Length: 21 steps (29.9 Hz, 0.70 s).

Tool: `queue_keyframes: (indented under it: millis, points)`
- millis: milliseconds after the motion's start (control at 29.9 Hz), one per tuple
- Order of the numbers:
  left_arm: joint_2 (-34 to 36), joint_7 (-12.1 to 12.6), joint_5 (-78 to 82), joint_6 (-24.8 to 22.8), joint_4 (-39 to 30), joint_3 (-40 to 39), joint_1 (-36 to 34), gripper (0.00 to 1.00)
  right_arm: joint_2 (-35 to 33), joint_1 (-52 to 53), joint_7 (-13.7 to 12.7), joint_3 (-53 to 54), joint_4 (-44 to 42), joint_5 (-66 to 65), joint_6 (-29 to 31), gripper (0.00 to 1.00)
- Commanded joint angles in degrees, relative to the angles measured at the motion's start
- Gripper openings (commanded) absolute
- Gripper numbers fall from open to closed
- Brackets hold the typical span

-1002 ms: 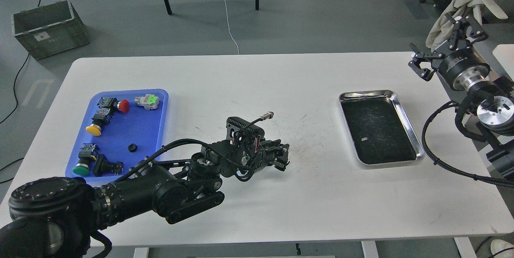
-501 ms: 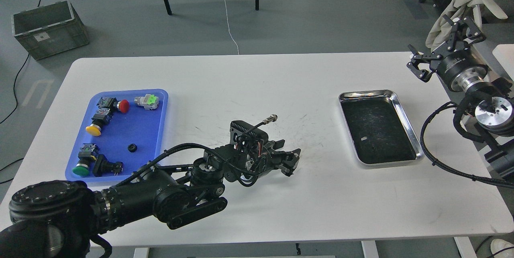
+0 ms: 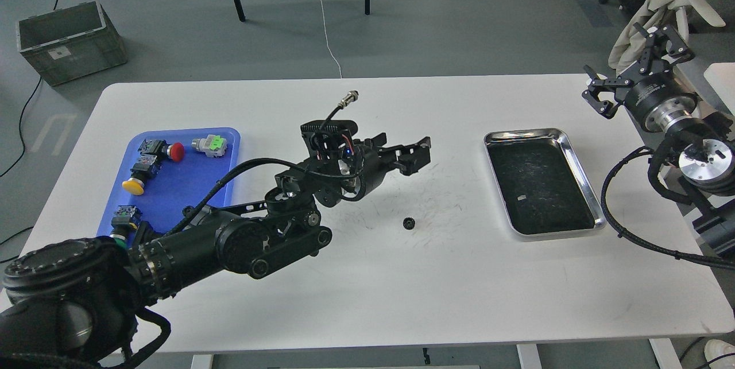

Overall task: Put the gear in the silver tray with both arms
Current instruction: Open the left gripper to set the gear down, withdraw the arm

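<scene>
A small black gear (image 3: 409, 222) lies on the white table (image 3: 459, 294), in the middle, apart from both grippers. My left gripper (image 3: 414, 154) hangs open and empty above the table, up and slightly right of the gear. The silver tray (image 3: 522, 134) lies to the right of the gear, its dark bottom empty. My right gripper (image 3: 625, 66) is open and empty, raised past the table's far right corner, beyond the tray.
A blue plastic tray (image 3: 221, 138) at the left holds several push buttons with red, yellow and green caps. My left arm crosses the tray's near right part. A grey crate (image 3: 69, 42) and chair legs stand on the floor behind the table.
My left gripper has opened and risen up and back from the table, leaving the gear lying on the table where it was. The right gripper has barely moved.
</scene>
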Motion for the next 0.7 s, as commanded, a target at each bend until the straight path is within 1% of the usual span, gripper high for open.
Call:
queue_keyframes:
  millis: [0, 100, 134, 167, 301, 401, 468, 535, 601, 668]
  points:
    - [-0.01, -0.44, -5.02, 4.93, 0.33, -6.7, -0.28, 0.97, 0.1, 0.55, -0.09, -0.51, 0.37, 0.0, -0.01, 0.99]
    - [0.26, -0.88, -13.97, 8.36, -0.12, -9.69, -0.37, 0.97, 0.19, 3.0, -0.01, -3.49, 0.29, 0.0, -0.27, 0.99]
    - [1.82, -1.23, -16.96, 9.06, -0.12, -10.14, -0.28, 0.97, 0.19, 4.14, -0.01, -4.72, 0.2, 0.0, -0.28, 0.99]
    - [3.58, -1.84, -20.64, 9.33, -0.12, -10.75, -0.28, 0.97, 0.19, 5.19, -0.01, -6.3, 0.28, 0.0, -0.28, 0.99]
    - [8.95, -5.53, -35.24, 9.16, -0.47, -14.09, -0.28, 0.97, 0.28, 9.77, -0.27, -12.89, 0.37, 0.0, -0.54, 0.99]
    - [12.03, -6.68, -44.82, 8.37, -0.99, -17.33, 0.16, 0.97, 0.37, 13.19, -0.45, -18.86, 0.46, -0.17, -0.36, 0.99]
    - [12.47, -7.2, -48.79, 6.8, -1.0, -20.93, 0.51, 0.97, 0.72, 15.48, -0.53, -22.82, 0.55, -0.96, -0.19, 0.99]
    - [13.26, -7.73, -51.43, 3.9, -1.0, -24.1, 2.08, 0.97, 1.07, 17.85, -0.71, -26.42, 0.55, -2.8, -0.1, 0.99]
    - [14.84, -7.91, -54.15, -1.18, -1.0, -26.13, 3.93, 0.97, 1.86, 20.13, -0.8, -29.5, 0.72, -5.35, -0.01, 0.99]
    - [15.9, -8.52, -57.84, -6.03, -0.91, -27.62, 5.25, 0.97, 3.09, 22.16, -1.5, -32.4, 0.9, -8.34, -0.01, 0.99]
